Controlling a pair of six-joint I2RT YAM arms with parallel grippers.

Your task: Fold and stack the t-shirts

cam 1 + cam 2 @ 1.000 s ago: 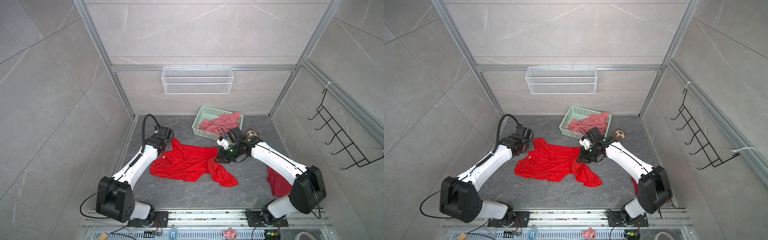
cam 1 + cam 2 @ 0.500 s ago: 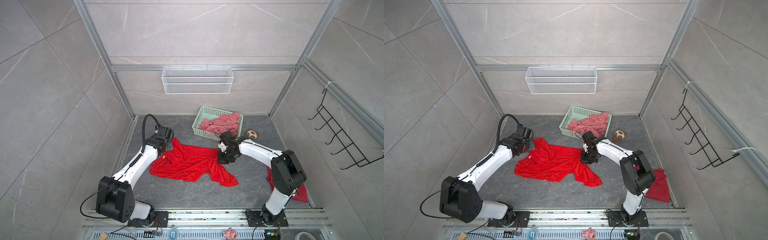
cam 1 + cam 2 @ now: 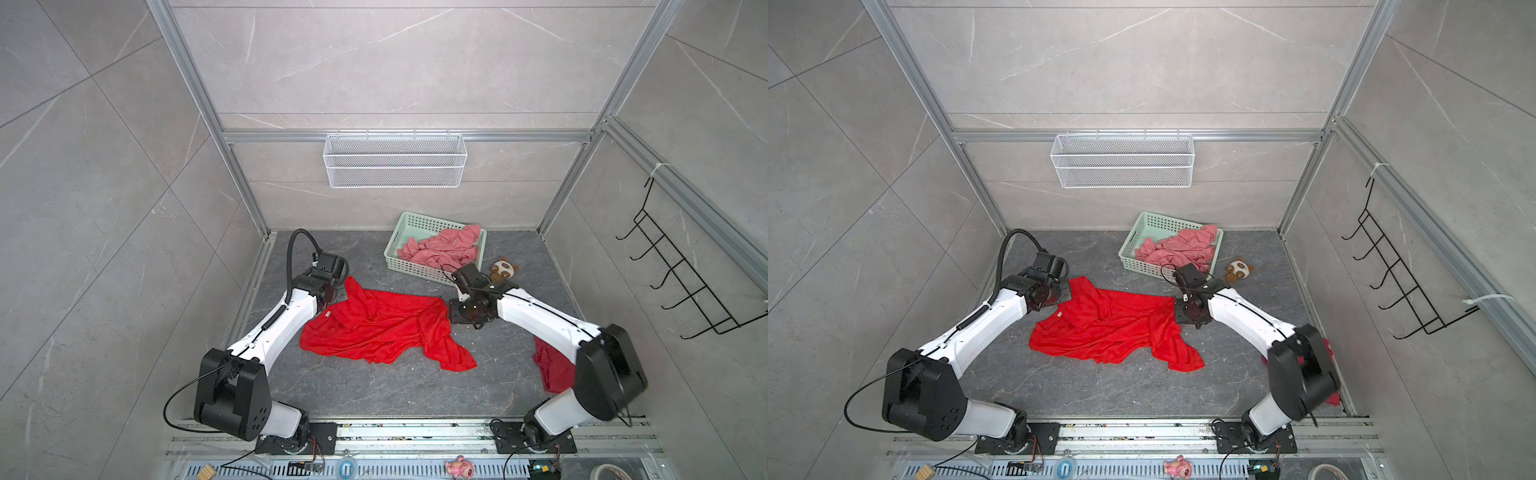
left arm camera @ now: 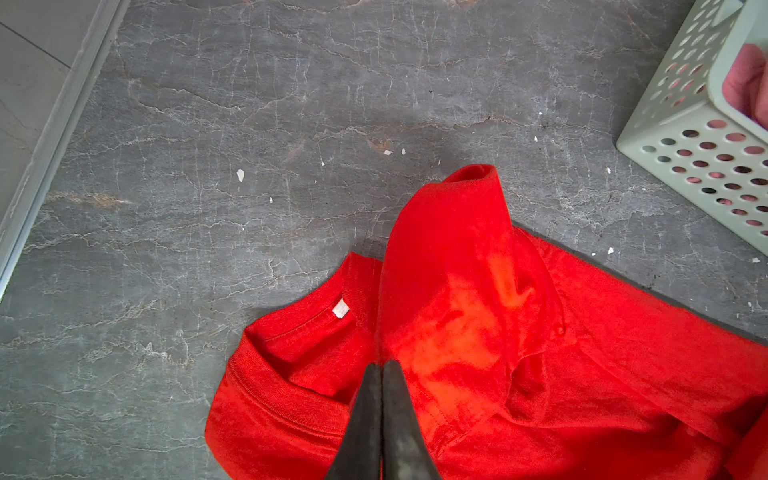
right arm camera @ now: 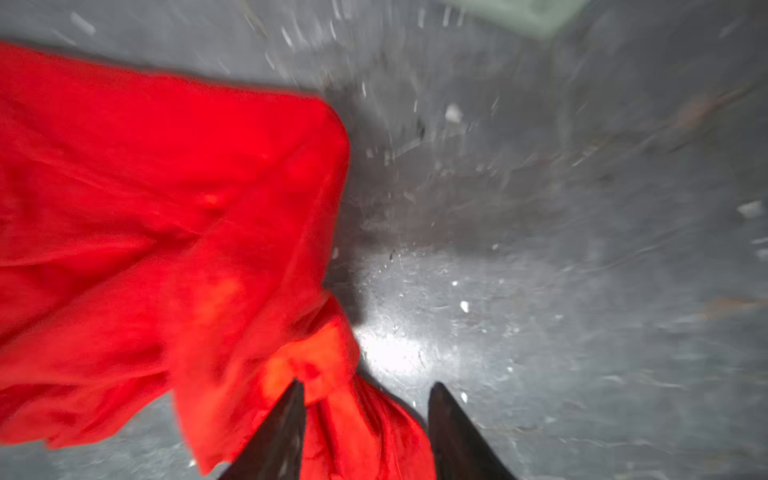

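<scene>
On the counter [image 3: 374, 399], in both top views, the red t-shirt [image 3: 382, 328] lies crumpled between the arms. Salmon t-shirts [image 3: 440, 249] sit in the basket [image 3: 392, 245], and a crimson t-shirt [image 3: 548, 370] is partly hidden behind the right arm [image 3: 540, 324]. Left wrist: left gripper [image 4: 382, 365], jaws shut above the shirt beside the collar [image 4: 286, 395]. Right wrist, blurred: right gripper [image 5: 365, 388], jaws shut a second ago, now apart around a bunched edge, likely releasing it.

Motion smears the right wrist view: the bright red t-shirt [image 5: 166, 228] shows no weave, and the mint basket [image 5: 519, 12] is a blur cut off by the edge. In both top views the right arm [image 3: 540, 322] covers much of the crimson t-shirt [image 3: 550, 370] at four o'clock on the worktop [image 3: 374, 395]. The white label [image 4: 340, 308] is too small to read.
</scene>
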